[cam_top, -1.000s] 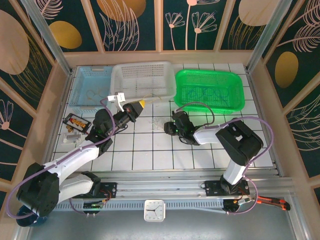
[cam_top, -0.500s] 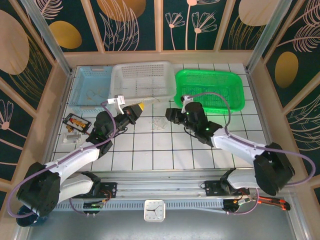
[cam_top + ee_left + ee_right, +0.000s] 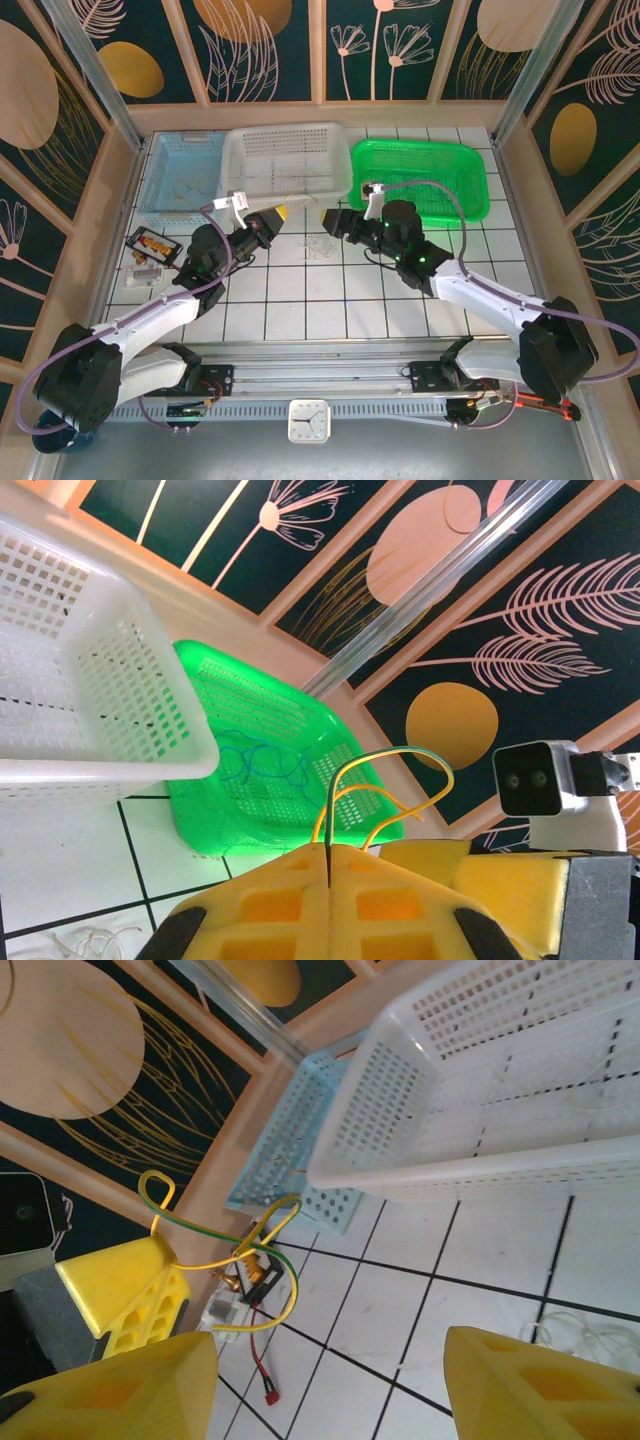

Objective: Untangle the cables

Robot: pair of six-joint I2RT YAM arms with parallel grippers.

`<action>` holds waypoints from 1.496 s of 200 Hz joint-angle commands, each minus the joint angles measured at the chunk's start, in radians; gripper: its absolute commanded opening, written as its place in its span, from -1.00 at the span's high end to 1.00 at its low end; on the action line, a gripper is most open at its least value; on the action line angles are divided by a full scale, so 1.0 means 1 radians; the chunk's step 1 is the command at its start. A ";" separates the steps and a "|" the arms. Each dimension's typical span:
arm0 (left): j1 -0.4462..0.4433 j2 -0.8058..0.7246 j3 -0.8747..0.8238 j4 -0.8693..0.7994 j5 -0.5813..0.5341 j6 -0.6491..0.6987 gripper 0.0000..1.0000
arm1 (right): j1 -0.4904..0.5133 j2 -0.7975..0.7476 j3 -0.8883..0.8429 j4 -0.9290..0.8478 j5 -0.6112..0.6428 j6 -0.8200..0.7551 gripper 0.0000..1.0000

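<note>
Pinching a yellow-green wire (image 3: pixel 392 749), your left gripper (image 3: pixel 328 855) has its fingers pressed together. Your right gripper's (image 3: pixel 330 1375) fingers stand apart, holding nothing. The cables (image 3: pixel 318 247) lie on the white tiles (image 3: pixel 300 300) near both grippers.

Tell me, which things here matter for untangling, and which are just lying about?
In the job:
tangle of thin pale wires on the tiles
yellow-green wire pinched in the left gripper

Lying about:
small black tray of red and yellow pieces
white plastic basket
green plastic basket
pale blue plastic basket
</note>
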 commanded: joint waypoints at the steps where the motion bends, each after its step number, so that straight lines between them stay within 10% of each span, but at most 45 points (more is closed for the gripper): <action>1: -0.006 0.003 -0.012 0.060 0.001 -0.014 1.00 | -0.004 0.045 0.038 0.097 -0.067 0.046 -0.22; 83: -0.006 0.015 -0.021 0.085 0.010 -0.025 1.00 | 0.004 0.177 0.080 0.206 -0.118 0.094 0.01; 122: -0.006 0.023 -0.028 0.089 0.003 -0.023 1.00 | -0.001 0.181 0.079 0.191 -0.119 0.074 1.00; 236: -0.006 0.043 -0.079 0.035 -0.067 0.090 1.00 | -0.067 -0.052 0.104 -0.116 0.015 -0.115 1.00; 274: -0.006 0.050 -0.067 0.018 -0.030 0.134 0.01 | -0.058 -0.026 0.141 -0.157 0.005 -0.161 1.00; 299: -0.006 0.039 -0.067 -0.009 -0.032 0.176 -0.31 | -0.057 -0.007 0.180 -0.231 0.004 -0.232 1.00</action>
